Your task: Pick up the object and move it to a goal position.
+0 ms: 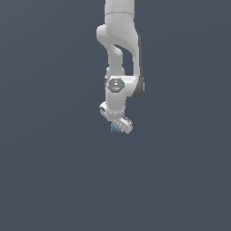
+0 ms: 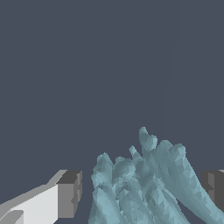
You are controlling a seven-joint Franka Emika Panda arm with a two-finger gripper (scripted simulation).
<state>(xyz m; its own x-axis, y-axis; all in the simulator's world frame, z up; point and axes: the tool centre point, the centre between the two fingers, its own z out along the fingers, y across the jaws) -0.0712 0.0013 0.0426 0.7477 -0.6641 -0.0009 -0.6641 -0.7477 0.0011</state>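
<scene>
The object (image 2: 140, 188) is a small teal-blue jagged, streaky thing. In the wrist view it sits between my two dark grey fingertips (image 2: 69, 194). A narrow gap shows between that fingertip and the object, while the other side of the object reaches the far fingertip. In the exterior view the object (image 1: 115, 128) shows as a tiny teal speck just under the white gripper (image 1: 119, 126), which is tilted at the end of the hanging white arm. The gripper (image 2: 141, 192) straddles the object with its jaws apart.
Only a plain dark blue-grey surface shows all around in both views. The white arm (image 1: 119, 49) comes down from the top middle of the exterior view.
</scene>
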